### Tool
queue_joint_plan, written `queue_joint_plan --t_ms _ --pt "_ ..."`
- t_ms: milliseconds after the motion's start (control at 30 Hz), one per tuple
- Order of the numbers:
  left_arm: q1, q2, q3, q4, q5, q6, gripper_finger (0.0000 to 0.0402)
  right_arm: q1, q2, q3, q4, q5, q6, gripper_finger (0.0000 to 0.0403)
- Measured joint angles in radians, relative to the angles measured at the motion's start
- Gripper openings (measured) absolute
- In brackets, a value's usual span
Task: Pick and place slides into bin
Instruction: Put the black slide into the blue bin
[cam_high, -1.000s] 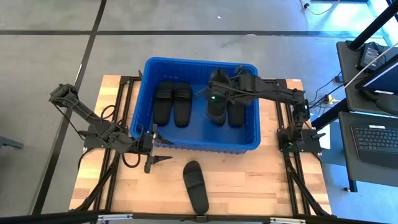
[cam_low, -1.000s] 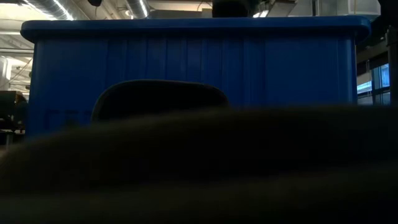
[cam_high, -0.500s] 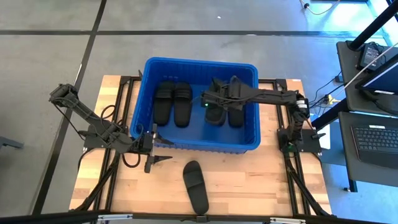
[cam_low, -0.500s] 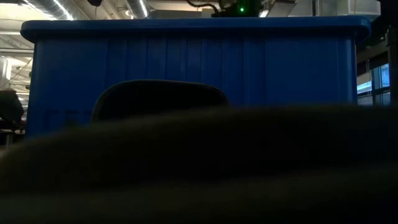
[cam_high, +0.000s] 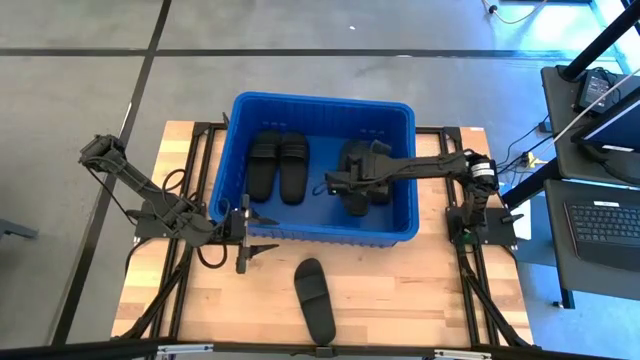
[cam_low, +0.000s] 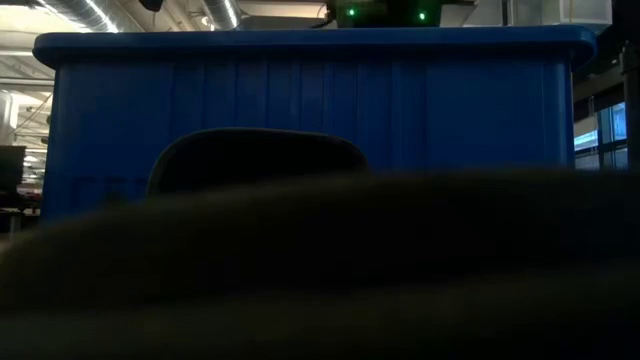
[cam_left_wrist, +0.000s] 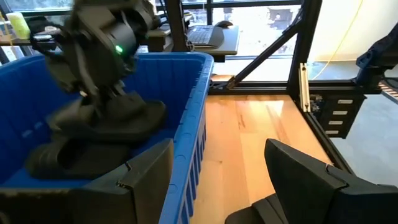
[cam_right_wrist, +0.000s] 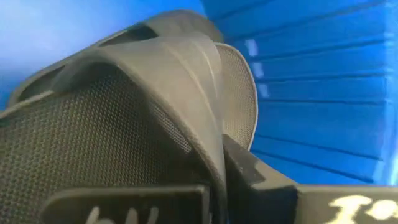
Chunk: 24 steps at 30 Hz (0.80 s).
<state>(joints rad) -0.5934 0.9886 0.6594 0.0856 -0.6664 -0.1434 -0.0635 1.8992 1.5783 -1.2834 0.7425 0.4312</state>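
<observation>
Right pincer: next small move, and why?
Probably open and let go. The right pincer is low inside the bin, clamped on a slide that sits on the slides already there. One slide remains on the table beside the left pincer.

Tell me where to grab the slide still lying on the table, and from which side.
Grip the lone slide across its ribbed strap, near the end closest to the blue bin, coming straight down from above. It lies flat and angled on the wood, sole down, so the raised strap is probably the only part fingers can straddle. The left gripper, open beside the bin, is nearest.
</observation>
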Motion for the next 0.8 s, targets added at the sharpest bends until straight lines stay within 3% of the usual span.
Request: queue_joint_plan --t_ms 167,367,600,800 --pt "0.0 0.0 0.0 -0.009 -0.006 -0.001 0.0248 0.02 0.0 -0.079 0.066 -0.003 -0.097 0.0017" --pt "0.0 0.0 0.0 -0.05 -0.044 -0.003 0.0248 0.041 -0.011 -0.157 0.08 -0.022 -0.1 0.0018" --pt "0.0 0.0 0.0 -0.053 -0.135 -0.003 0.0248 0.063 -0.097 -0.293 0.226 -0.086 -0.122 0.0015" --pt "0.0 0.0 0.0 -0.052 -0.14 -0.003 0.0248 0.059 -0.147 -0.377 0.244 -0.088 -0.129 0.0016"
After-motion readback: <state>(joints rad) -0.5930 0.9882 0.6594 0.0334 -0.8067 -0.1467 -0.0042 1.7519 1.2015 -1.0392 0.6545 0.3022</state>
